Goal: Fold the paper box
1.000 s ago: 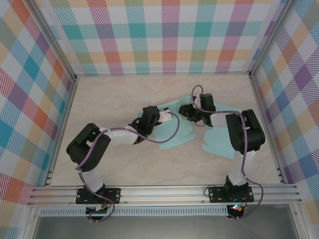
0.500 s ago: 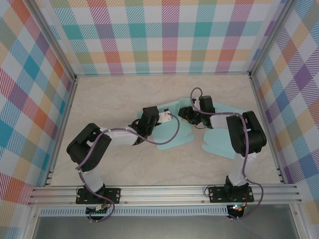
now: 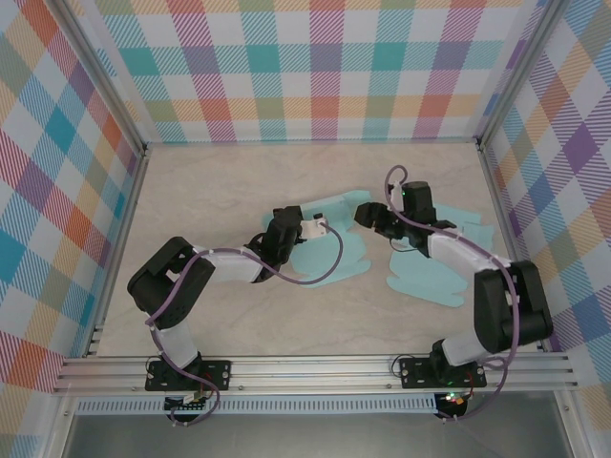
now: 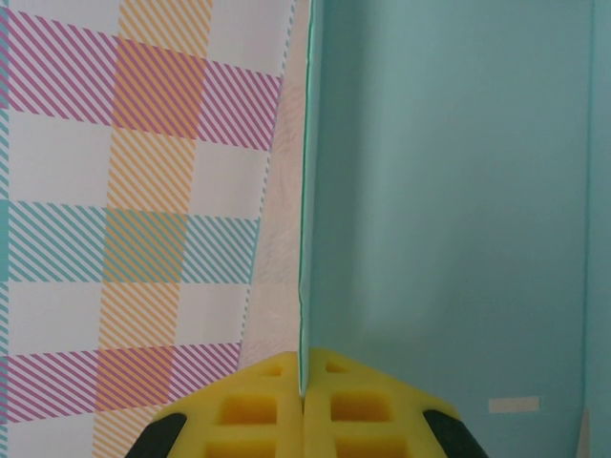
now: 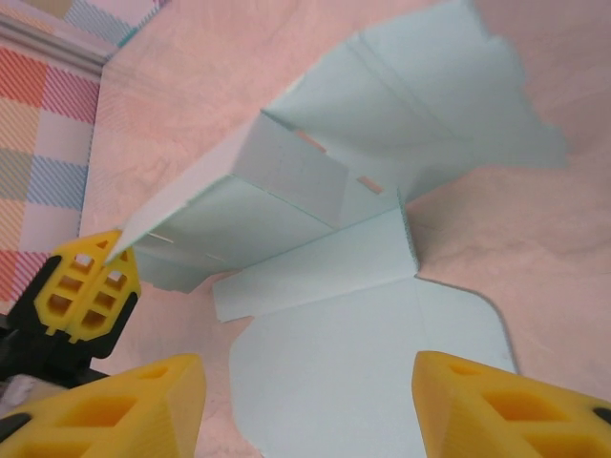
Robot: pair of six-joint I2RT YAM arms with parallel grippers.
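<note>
Pale teal die-cut paper box [image 3: 355,256] spread mostly flat on the pale marbled bench [image 3: 210,191], one upright panel [image 5: 286,162] raised off the sheet. Left gripper [image 3: 321,222] clamped on one end of the upright panel, yellow jaws pressed together with the thin paper edge between them. Right gripper [image 5: 315,410] unloaded, jaws wide apart and gripping nothing, facing the upright panel's broad face.

Key relation for the coming move, as a judgement: from the right jaws, upright panel ahead and somewhat left, long axis running from the left gripper's pinch away across the sheet, slantwise to the right jaws' line of approach. Short narrow flap [image 5: 315,262] lying just in front of the upright panel, between it and the right jaws. Broad rounded flap [image 5: 382,363] flat directly beneath those jaws. Right arm judged nearer to both flaps, left arm tied up as the anchor.

Hard to read: crease at the foot of the upright panel, hidden by the panel itself. From the left wrist, a plain teal face and a knife-thin edge, only a fold line down the right side to go by. Part of the sheet to the right of the upright panel covered from above by the right arm. Short narrow flap either touching the upright panel's base or just beside it: impossible to tell.
</note>
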